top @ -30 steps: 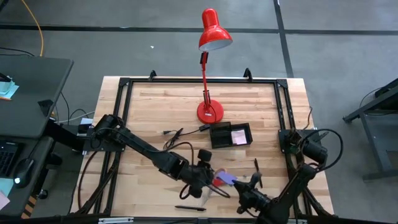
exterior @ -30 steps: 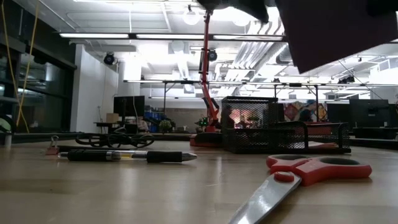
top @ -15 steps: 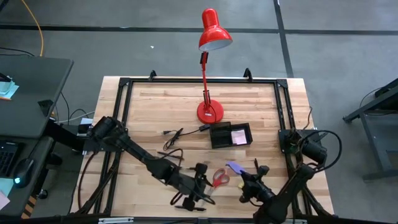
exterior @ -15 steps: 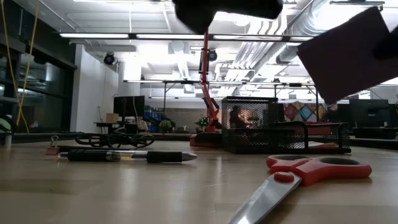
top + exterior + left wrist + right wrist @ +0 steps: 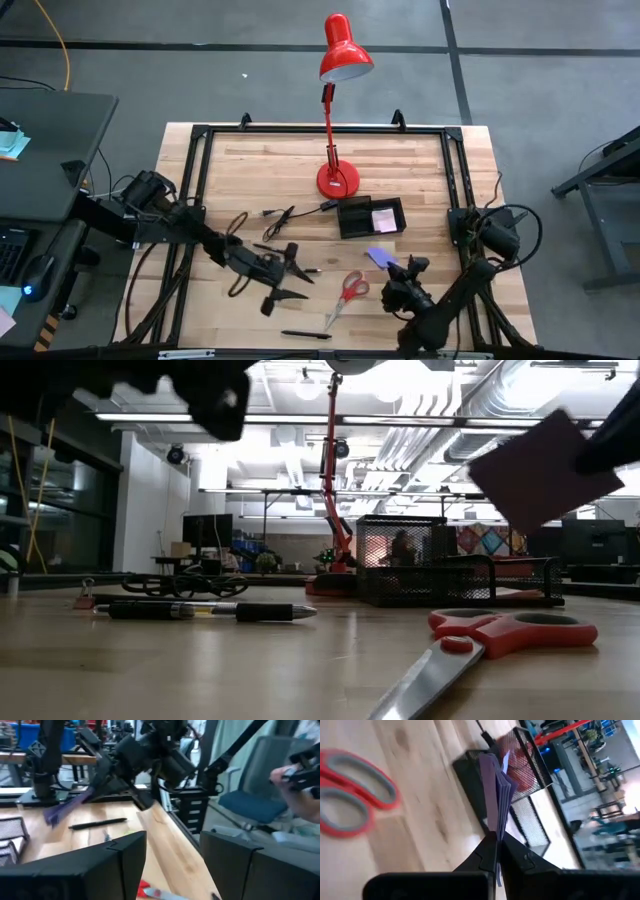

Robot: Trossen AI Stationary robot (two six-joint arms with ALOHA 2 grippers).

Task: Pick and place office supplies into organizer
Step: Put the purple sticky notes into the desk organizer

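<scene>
My right gripper [image 5: 397, 268] is shut on a purple sticky-note pad [image 5: 380, 257], held in the air near the black organizer [image 5: 371, 216], which has a pink pad [image 5: 383, 219] inside. My left gripper [image 5: 292, 272] hangs open and empty left of the red-handled scissors [image 5: 347, 290], which lie flat on the table. One black pen [image 5: 305, 334] lies at the near edge. The low view shows the purple pad [image 5: 545, 470] raised above the scissors [image 5: 480, 645]. My right gripper pinches one edge of the purple pad [image 5: 496, 832] between its two fingers. The fingers come from the table's near side, slanting down toward the far edge. The whole stack of sheets is lifted clear of the table and sticks out past the fingertips, tilted.
A red desk lamp stands with its round base [image 5: 337, 180] just behind the organizer. A thin black cable [image 5: 275, 215] lies coiled left of the organizer. Bare wood shows at the table's far left and between the scissors and the organizer.
My left gripper has let go of the purple pad, drawn back toward the table's left edge and tipped to level. My right gripper has kept the pad and carried it away from the near edge toward the organizer. Scissors and pens have stayed put.
</scene>
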